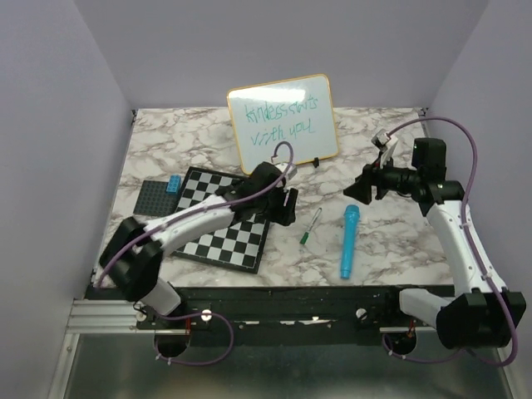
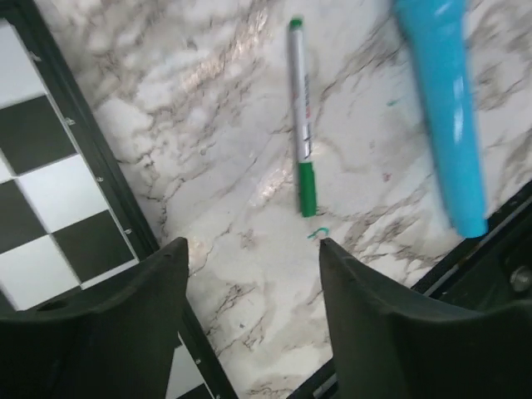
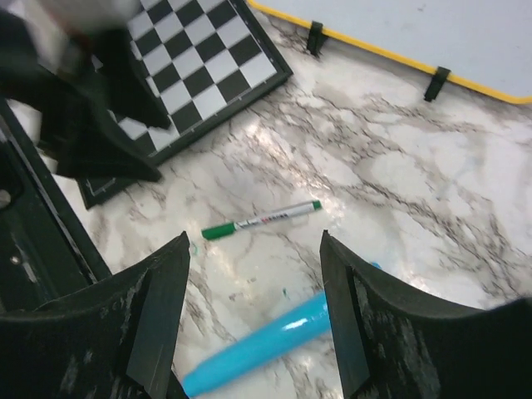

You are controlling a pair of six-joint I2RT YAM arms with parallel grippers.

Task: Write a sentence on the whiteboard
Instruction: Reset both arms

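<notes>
The whiteboard (image 1: 283,125) stands propped at the back of the table, yellow-framed, and its lower edge shows in the right wrist view (image 3: 416,25). The sentence (image 1: 274,119) is on it in two lines of green lettering. A green marker (image 1: 310,226) lies capped on the marble, apart from both grippers; it also shows in the left wrist view (image 2: 301,116) and the right wrist view (image 3: 262,219). My left gripper (image 1: 283,204) is open and empty over the table by the checkered board's edge (image 2: 253,245). My right gripper (image 1: 366,183) is open and empty above the table, right of the marker (image 3: 253,237).
A thick blue pen-shaped object (image 1: 348,241) lies right of the marker (image 2: 445,108) (image 3: 258,345). A black-and-white checkered board (image 1: 220,220) (image 3: 191,50) lies under the left arm (image 2: 41,166). A dark grey baseplate (image 1: 150,199) with a blue brick (image 1: 174,184) sits at the left.
</notes>
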